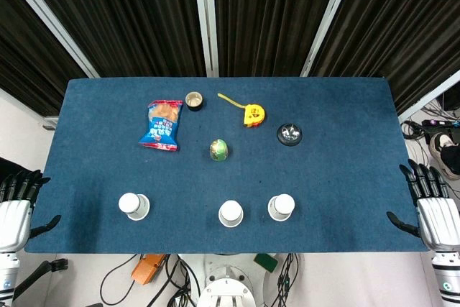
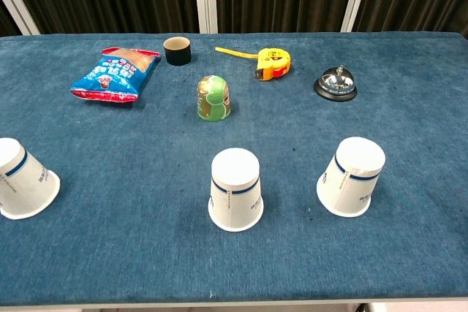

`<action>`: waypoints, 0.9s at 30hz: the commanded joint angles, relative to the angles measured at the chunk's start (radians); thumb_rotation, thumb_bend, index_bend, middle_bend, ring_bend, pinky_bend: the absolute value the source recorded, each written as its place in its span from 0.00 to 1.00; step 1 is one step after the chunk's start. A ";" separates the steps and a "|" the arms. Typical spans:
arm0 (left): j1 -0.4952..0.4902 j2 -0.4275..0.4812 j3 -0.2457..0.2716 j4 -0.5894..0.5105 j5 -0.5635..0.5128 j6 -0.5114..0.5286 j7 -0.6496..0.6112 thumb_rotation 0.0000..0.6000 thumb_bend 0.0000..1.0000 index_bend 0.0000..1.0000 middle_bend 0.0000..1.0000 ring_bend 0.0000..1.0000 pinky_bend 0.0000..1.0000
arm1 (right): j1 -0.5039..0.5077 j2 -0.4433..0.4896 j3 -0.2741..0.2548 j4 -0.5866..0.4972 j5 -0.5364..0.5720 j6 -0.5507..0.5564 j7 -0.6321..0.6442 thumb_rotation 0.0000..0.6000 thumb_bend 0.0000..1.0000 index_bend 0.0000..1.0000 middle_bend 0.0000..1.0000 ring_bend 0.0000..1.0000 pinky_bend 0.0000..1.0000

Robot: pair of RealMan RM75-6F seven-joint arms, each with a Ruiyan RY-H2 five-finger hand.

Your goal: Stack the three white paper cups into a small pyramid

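Observation:
Three white paper cups stand upside down in a row near the table's front edge, apart from each other: a left cup [image 1: 134, 205] [image 2: 22, 179], a middle cup [image 1: 231, 213] [image 2: 235, 188] and a right cup [image 1: 281, 207] [image 2: 352, 176]. My left hand [image 1: 16, 203] hangs off the table's left edge, fingers spread, holding nothing. My right hand [image 1: 431, 206] hangs off the right edge, fingers apart and empty. Neither hand shows in the chest view.
On the blue table [image 1: 86, 156] further back lie a snack bag [image 1: 161, 125] [image 2: 115, 74], a small dark cup [image 1: 194, 100] [image 2: 177, 50], a green dome-shaped toy [image 1: 220, 150] [image 2: 213, 98], a yellow tape measure [image 1: 252, 113] [image 2: 273, 62] and a black call bell [image 1: 290, 133] [image 2: 336, 83].

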 commanded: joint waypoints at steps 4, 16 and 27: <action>-0.007 0.007 0.002 -0.016 0.005 -0.024 0.000 1.00 0.18 0.21 0.11 0.03 0.01 | 0.024 0.012 0.016 -0.013 0.009 -0.029 -0.003 1.00 0.27 0.00 0.00 0.00 0.00; -0.157 0.024 0.020 -0.108 0.067 -0.267 0.032 1.00 0.18 0.21 0.11 0.03 0.01 | 0.036 0.030 0.033 -0.025 0.016 -0.028 -0.045 1.00 0.27 0.00 0.00 0.00 0.00; -0.251 -0.027 0.013 -0.125 0.067 -0.394 0.058 1.00 0.23 0.21 0.11 0.02 0.01 | 0.038 0.019 0.032 -0.005 0.026 -0.035 -0.025 1.00 0.27 0.00 0.00 0.00 0.00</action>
